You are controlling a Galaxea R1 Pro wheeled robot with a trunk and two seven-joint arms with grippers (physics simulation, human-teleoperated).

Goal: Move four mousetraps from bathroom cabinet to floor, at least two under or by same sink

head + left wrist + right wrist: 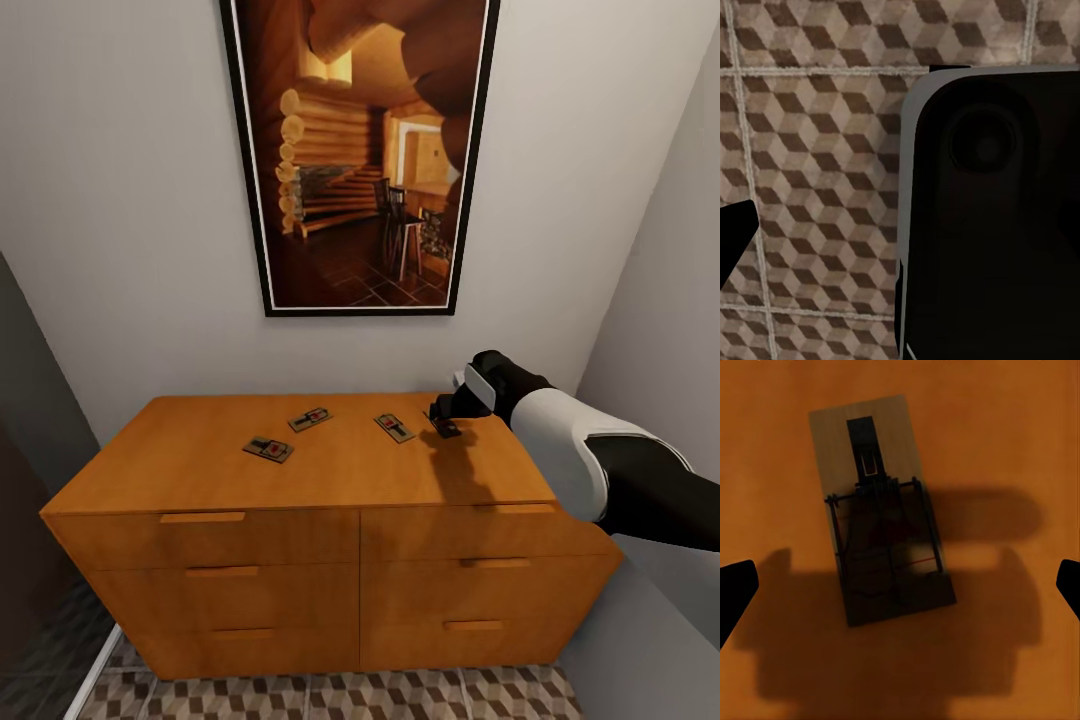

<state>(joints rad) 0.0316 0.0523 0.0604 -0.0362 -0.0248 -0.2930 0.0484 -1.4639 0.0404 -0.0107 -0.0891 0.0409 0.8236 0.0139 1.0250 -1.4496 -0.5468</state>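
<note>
The orange-brown cabinet (200, 470) stands against the wall with its drawers shut. Three mousetraps lie on its top: one to the left (268, 449), one behind it (310, 419), one right of centre (395, 427). A further mousetrap (443, 426) lies directly under my right gripper (440, 410), which hovers open just above it. In the right wrist view that mousetrap (881, 510) lies flat on the wood between the spread fingers of the right gripper (904, 589), untouched. My left gripper (900, 232) hangs low over the bathroom floor (817, 150), with one fingertip (735, 236) showing far out at the side.
A large framed picture (360, 150) hangs above the cabinet. Walls close in on the left (30, 400) and right (660, 300). Patterned floor (350, 695) runs in front of the cabinet. The robot's dark base (997, 225) sits beside the left gripper.
</note>
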